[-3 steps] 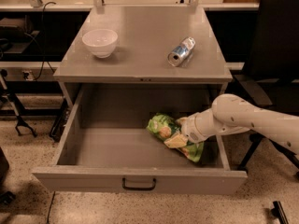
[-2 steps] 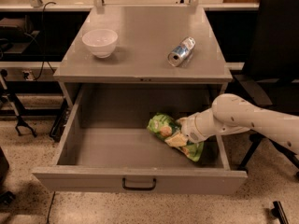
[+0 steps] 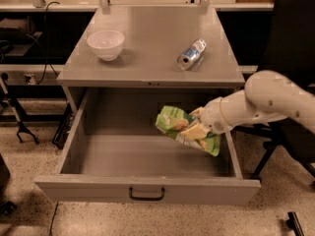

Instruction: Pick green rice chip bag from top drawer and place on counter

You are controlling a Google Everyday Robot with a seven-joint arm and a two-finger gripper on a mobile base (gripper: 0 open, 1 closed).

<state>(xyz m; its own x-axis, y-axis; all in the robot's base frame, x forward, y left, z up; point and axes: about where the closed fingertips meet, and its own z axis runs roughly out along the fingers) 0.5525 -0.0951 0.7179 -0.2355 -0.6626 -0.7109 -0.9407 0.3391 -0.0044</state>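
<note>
Grey metal cabinet work fills the middle of the view. The wide, shallow grey metal top drawer [image 3: 98,191] stands pulled open, its flat front panel at 6 o'clock with a small black handle [image 3: 146,194] at its centre. Above it lies the counter [image 3: 152,38], the flat grey rectangular cabinet top. On that surface a round white bowl [image 3: 106,43] sits upright at 10 o'clock. A silver-blue metal can [image 3: 191,53] lies on its side at 2 o'clock, well apart from the bowl.

A white, rounded robot arm [image 3: 268,100] reaches in from 3 o'clock, over the drawer's right wall. Its two-finger gripper [image 3: 196,131] is at about 4 o'clock within the drawer opening, clenched on the green rice chip bag [image 3: 171,119] — a crinkled light-green snack pouch printed with tan round chips. The bag hangs tilted in that grasp, its upper end toward 10 o'clock and its lower corner toward 4 o'clock — seemingly clear of the drawer floor, and not on the counter. A black office chair [image 3: 290,38] stands behind the arm at 3 o'clock.
</note>
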